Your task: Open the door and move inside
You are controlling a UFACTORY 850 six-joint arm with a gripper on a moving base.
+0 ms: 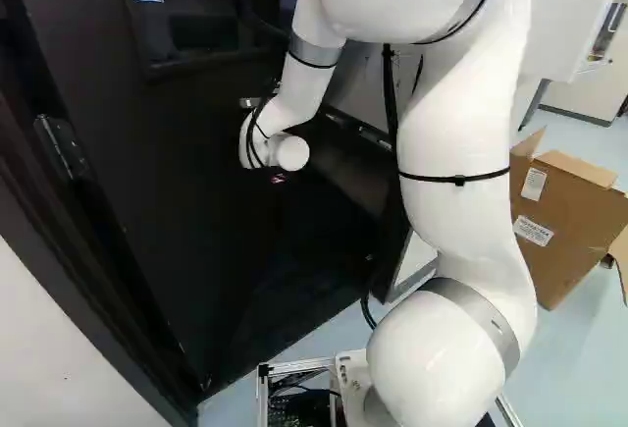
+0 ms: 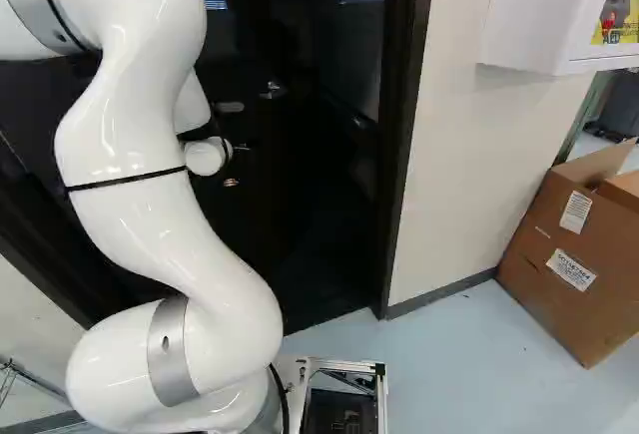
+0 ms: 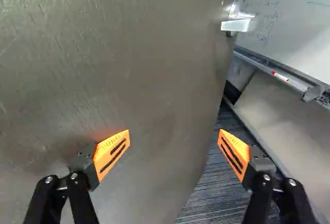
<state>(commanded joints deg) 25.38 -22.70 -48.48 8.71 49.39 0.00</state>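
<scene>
**Door Partly Open, More Pushing Needed**

The door (image 3: 129, 69) is partly open; opening it seems to be the step in hand. It likely must be pushed wider before the way in is used. The gripper (image 3: 174, 133) is spread open, with nothing held. The door is seen close ahead of it, the handle (image 3: 238, 24) farther ahead.

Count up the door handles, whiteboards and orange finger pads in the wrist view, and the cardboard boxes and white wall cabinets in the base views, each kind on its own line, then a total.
Door handle: 1
Whiteboard: 1
Orange finger pads: 2
Cardboard box: 1
White wall cabinet: 1
Total: 6
</scene>
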